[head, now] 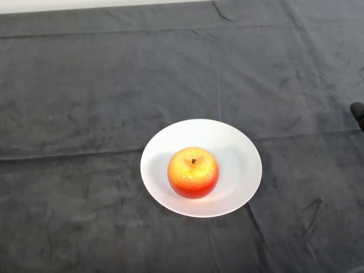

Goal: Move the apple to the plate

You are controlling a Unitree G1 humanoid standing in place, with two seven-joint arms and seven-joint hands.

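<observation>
A red and yellow apple [193,172] stands upright on a round white plate [242,153], a little left of the plate's middle, with its stem pointing up. The plate rests on the dark cloth near the middle of the table.
The dark cloth [85,102] covers the whole table and has folds and creases. A small black object [358,114] shows at the right edge of the view. A pale strip [85,4] runs along the far edge at the top left.
</observation>
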